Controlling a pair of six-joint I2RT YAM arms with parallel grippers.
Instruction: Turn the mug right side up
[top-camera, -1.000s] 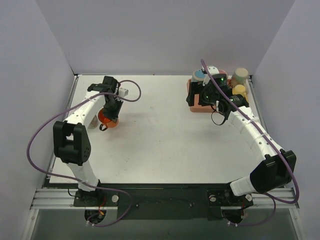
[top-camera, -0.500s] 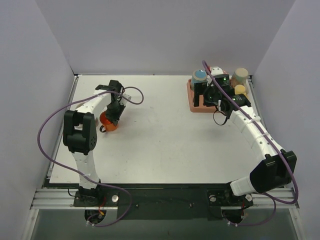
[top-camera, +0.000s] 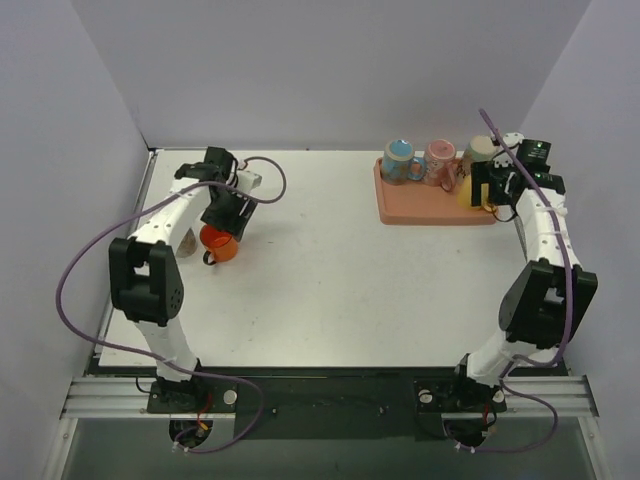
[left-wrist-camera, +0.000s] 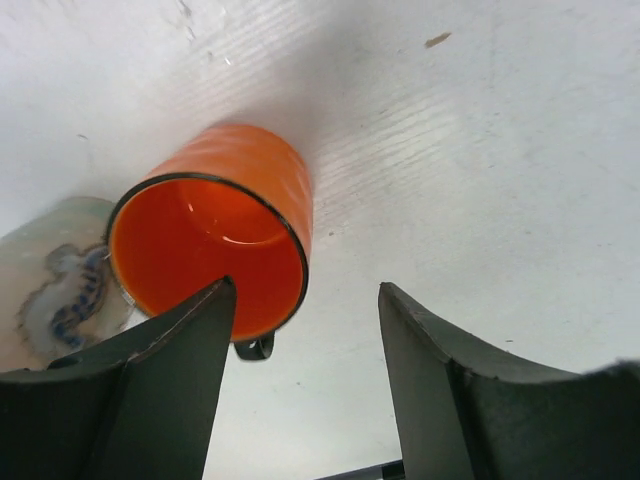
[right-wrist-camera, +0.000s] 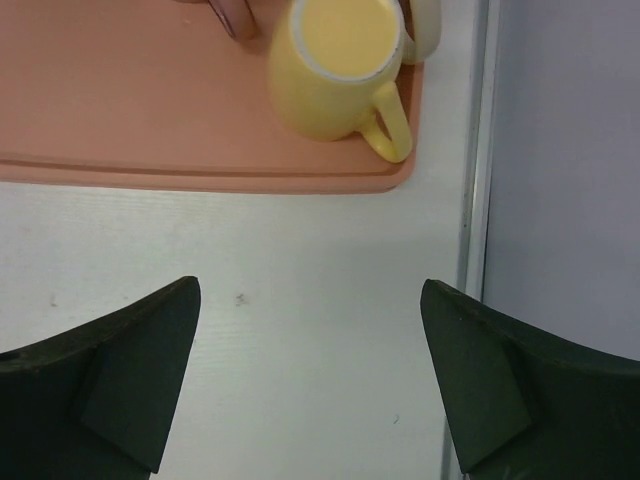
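Note:
The orange mug (top-camera: 218, 243) stands on the table at the left with its open mouth up. In the left wrist view the mug (left-wrist-camera: 215, 240) shows its orange inside, and its dark handle (left-wrist-camera: 255, 347) points toward me. My left gripper (top-camera: 226, 213) hangs open just above it. My left gripper's (left-wrist-camera: 305, 287) jaws hold nothing, and the mug's rim sits beside the left finger (left-wrist-camera: 170, 370). My right gripper (top-camera: 487, 190) is open and empty at the far right, over bare table in front of the tray; in its wrist view, my right gripper (right-wrist-camera: 309, 284) has nothing between its fingers.
A pink tray (top-camera: 430, 208) at the back right carries a blue mug (top-camera: 400, 160), a pink mug (top-camera: 438, 160), a beige mug (top-camera: 481, 150) and a yellow mug (right-wrist-camera: 335, 65). A pale patterned object (left-wrist-camera: 55, 275) lies left of the orange mug. The table's right edge (right-wrist-camera: 478, 200) is close.
My left gripper has opened and let go of the orange mug, which now stands mouth up. The right arm swung from over the tray to the tray's right end.

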